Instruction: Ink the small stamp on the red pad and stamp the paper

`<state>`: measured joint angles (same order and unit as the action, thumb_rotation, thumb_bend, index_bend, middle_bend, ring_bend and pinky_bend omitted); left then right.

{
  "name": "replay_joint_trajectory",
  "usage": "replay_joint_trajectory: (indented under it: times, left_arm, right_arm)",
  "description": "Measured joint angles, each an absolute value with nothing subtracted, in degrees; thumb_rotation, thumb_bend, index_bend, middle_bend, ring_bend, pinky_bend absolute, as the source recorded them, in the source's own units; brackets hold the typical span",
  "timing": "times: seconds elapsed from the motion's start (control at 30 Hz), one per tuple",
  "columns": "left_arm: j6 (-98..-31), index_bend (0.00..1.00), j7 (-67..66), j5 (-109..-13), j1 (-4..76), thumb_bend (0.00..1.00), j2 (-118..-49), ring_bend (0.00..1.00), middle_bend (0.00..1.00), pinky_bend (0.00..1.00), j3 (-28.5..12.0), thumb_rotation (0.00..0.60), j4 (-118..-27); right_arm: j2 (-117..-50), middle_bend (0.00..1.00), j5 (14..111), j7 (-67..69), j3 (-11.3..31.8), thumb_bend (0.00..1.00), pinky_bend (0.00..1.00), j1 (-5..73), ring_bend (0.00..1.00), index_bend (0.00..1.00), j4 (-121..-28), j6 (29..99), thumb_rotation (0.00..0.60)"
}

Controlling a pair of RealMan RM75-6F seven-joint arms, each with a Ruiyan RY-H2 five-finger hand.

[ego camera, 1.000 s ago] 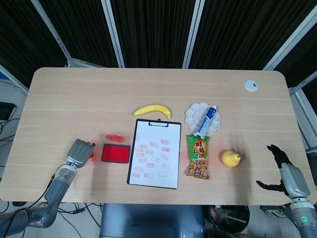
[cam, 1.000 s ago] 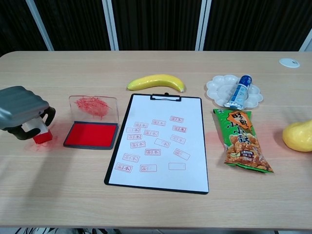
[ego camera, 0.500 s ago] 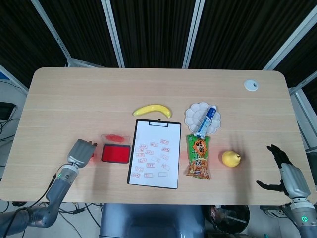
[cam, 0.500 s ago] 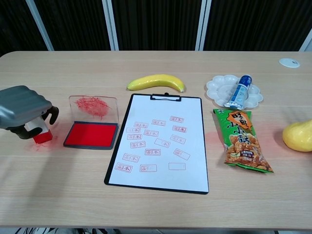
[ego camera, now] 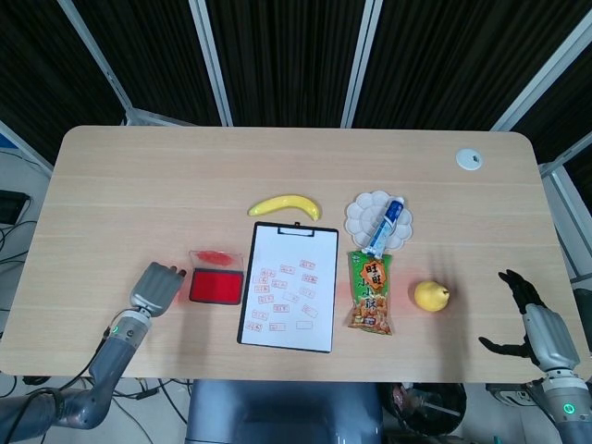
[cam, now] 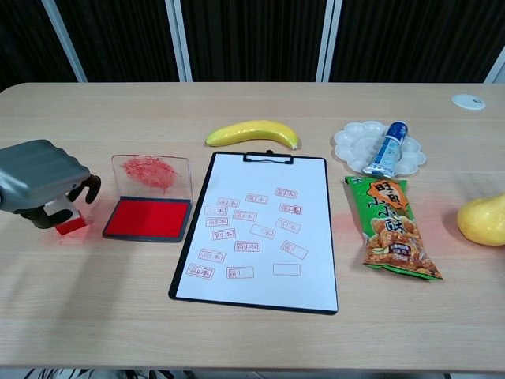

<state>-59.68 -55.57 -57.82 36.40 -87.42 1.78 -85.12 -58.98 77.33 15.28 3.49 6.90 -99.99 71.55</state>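
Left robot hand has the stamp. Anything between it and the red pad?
Nothing visible. The left robot hand holds the small stamp just left of the red pad, with only bare table between them. The pad's clear lid stands open at its far edge.

We saw our left hand point(cam: 39, 180) curled over the small stamp point(cam: 66, 221), its red base on the table point(cam: 252, 332) just left of the open red ink pad point(cam: 147, 218). Beside the pad lay the clipboard's stamped paper point(cam: 260, 229).
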Motion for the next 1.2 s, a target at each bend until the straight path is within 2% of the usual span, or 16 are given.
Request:
replay_joint_trajectory:
  times: [0.13, 0.23, 0.27, 0.33, 0.4, 0.5, 0.63, 0.7, 0.9, 1.2]
  left_arm:
    - [-60.17, 0.34, -55.60, -57.74, 36.40, 0.40, -87.17, 0.85, 0.41, 1.00, 1.77, 0.600, -85.36]
    - [-60.93, 0.28, -55.18, -57.84, 36.32, 0.35, -86.86, 0.81, 0.37, 0.96, 1.44, 0.600, -85.73]
    - [-61.20, 0.25, -54.99, -57.90, 36.28, 0.32, -86.73, 0.76, 0.34, 0.91, 1.29, 0.600, -85.89]
    - [-62.15, 0.16, -54.43, -58.16, 36.12, 0.25, -86.20, 0.61, 0.25, 0.74, 0.87, 0.600, -86.64]
    - [-63.43, 0.05, -53.62, -58.66, 35.78, 0.19, -85.32, 0.40, 0.13, 0.52, 0.48, 0.600, -87.99]
    - [-66.10, 0.00, -51.21, -60.40, 34.79, 0.16, -83.54, 0.21, 0.03, 0.32, 0.03, 0.600, -90.92]
    - [-70.68, 0.00, -45.58, -65.30, 32.56, 0.13, -80.79, 0.04, 0.00, 0.13, -0.05, 0.600, -94.34]
    - [-73.27, 0.00, -41.84, -68.56, 31.09, 0.13, -79.23, 0.01, 0.00, 0.07, 0.10, 0.600, -95.46]
    - [-80.50, 0.00, -29.74, -76.65, 26.21, 0.08, -75.83, 0.00, 0.00, 0.01, 0.92, 0.600, -95.86]
    - [-91.38, 0.00, -18.42, -85.08, 16.97, 0.07, -72.72, 0.00, 0.00, 0.00, 4.03, 0.600, -87.80]
  right_arm:
    - [-58.98, 0.00, 77.35, 15.24, 3.47, 0.05, 0.22, 6.91, 0.00, 0.11, -99.98, 71.52, 0.600]
    - [-58.98, 0.00, 77.37, 15.21, 3.46, 0.05, 0.22, 6.90, 0.00, 0.11, -100.00, 71.53, 0.600]
    - [-58.97, 0.00, 77.36, 15.21, 3.46, 0.05, 0.22, 6.89, 0.00, 0.11, -99.99, 71.54, 0.600]
    - [-58.96, 0.00, 77.34, 15.23, 3.47, 0.05, 0.22, 6.87, 0.00, 0.11, -99.99, 71.57, 0.600]
    - [-58.98, 0.00, 77.37, 15.16, 3.47, 0.05, 0.22, 6.84, 0.00, 0.11, -99.95, 71.67, 0.600]
    - [-59.02, 0.00, 77.45, 15.00, 3.46, 0.05, 0.22, 6.81, 0.00, 0.11, -99.86, 71.77, 0.600]
    - [-59.14, 0.00, 77.59, 14.58, 3.43, 0.05, 0.22, 6.82, 0.00, 0.11, -99.74, 71.89, 0.600]
    - [-59.23, 0.00, 77.76, 14.24, 3.39, 0.05, 0.22, 6.79, 0.00, 0.11, -99.63, 72.09, 0.600]
    - [-59.53, 0.00, 78.01, 13.20, 3.41, 0.05, 0.22, 6.62, 0.00, 0.11, -99.25, 72.88, 0.600]
    - [-60.88, 0.00, 79.93, 10.03, 3.35, 0.05, 0.22, 6.17, 0.00, 0.11, -97.89, 75.67, 0.600]
